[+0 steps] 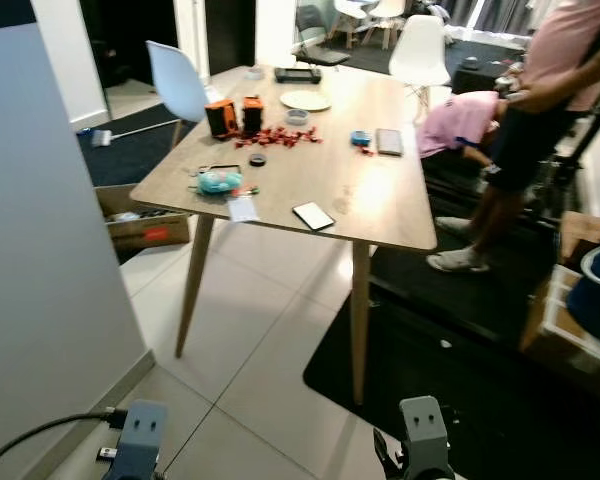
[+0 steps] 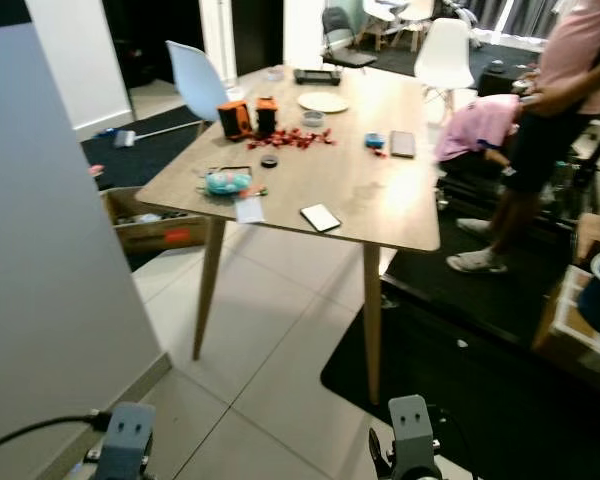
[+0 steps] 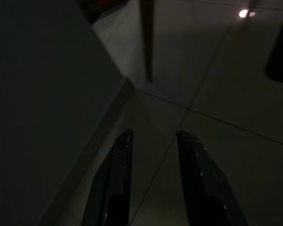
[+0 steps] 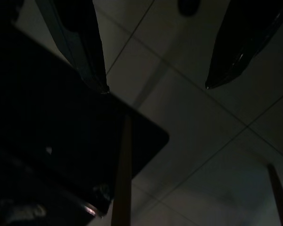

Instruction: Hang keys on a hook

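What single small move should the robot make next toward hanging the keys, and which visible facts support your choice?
Probably step forward toward the wooden table. Both arms hang low over the tiled floor, the left gripper and right gripper open and holding nothing, and the table's clutter sits well ahead of them. A teal item lies near the front edge; whether keys are among these things is unclear.

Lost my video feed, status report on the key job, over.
Left claw and right claw open, empty, hanging low over the pale tiled floor. No keys or hook identified. Cluttered light wooden table ahead; person in a pink shirt beside it.
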Available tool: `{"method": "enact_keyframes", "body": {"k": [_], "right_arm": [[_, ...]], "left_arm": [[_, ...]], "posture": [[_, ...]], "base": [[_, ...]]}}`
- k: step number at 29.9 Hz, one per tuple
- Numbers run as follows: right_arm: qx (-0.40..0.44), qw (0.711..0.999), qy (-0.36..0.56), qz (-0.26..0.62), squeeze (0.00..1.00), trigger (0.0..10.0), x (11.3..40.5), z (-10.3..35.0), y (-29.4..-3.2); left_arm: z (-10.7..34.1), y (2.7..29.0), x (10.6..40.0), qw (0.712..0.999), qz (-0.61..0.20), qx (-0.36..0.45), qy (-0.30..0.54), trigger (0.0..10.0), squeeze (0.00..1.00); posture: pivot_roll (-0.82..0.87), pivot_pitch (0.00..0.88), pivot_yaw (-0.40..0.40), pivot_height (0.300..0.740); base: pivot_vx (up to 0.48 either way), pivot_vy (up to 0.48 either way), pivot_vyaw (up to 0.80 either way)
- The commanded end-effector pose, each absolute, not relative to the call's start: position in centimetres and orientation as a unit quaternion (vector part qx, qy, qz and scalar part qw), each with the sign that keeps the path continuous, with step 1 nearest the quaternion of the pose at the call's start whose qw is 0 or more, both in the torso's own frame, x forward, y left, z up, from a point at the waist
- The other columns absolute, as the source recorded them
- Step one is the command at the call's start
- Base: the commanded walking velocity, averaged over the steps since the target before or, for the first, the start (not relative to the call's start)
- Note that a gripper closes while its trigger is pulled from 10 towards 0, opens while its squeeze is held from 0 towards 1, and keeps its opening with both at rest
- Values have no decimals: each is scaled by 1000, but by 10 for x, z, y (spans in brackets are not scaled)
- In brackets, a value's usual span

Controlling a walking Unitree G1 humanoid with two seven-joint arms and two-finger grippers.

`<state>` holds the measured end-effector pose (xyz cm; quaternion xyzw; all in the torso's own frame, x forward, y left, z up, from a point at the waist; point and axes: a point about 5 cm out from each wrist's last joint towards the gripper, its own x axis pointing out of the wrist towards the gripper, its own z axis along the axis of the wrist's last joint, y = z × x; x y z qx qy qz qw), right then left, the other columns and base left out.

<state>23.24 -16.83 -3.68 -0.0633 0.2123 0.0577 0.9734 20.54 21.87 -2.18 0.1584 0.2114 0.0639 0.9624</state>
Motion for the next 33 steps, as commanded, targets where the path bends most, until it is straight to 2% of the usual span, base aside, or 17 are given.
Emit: {"method": "enact_keyframes", "body": {"k": [1,16,24,33], "right_arm": [[-64,971,223,55,0,10000,228,-41,-171],[-64,971,223,55,0,10000,227,-41,-170],[-67,971,222,56,0,10000,227,-41,-169],[-65,974,208,58,0,10000,232,-36,-168]], "left_arm": [[-26,218,202,960,63,160,222,10000,0],[-27,219,200,959,64,160,224,10000,0],[-25,220,200,960,67,157,220,10000,0],[-1,221,225,971,74,155,166,10000,0]], "posture": [[137,116,-21,740],[141,122,-20,740],[141,123,-19,740],[141,125,-20,740]], "base": [[0,0,-775],[0,0,-753],[0,0,0],[0,0,0]]}}
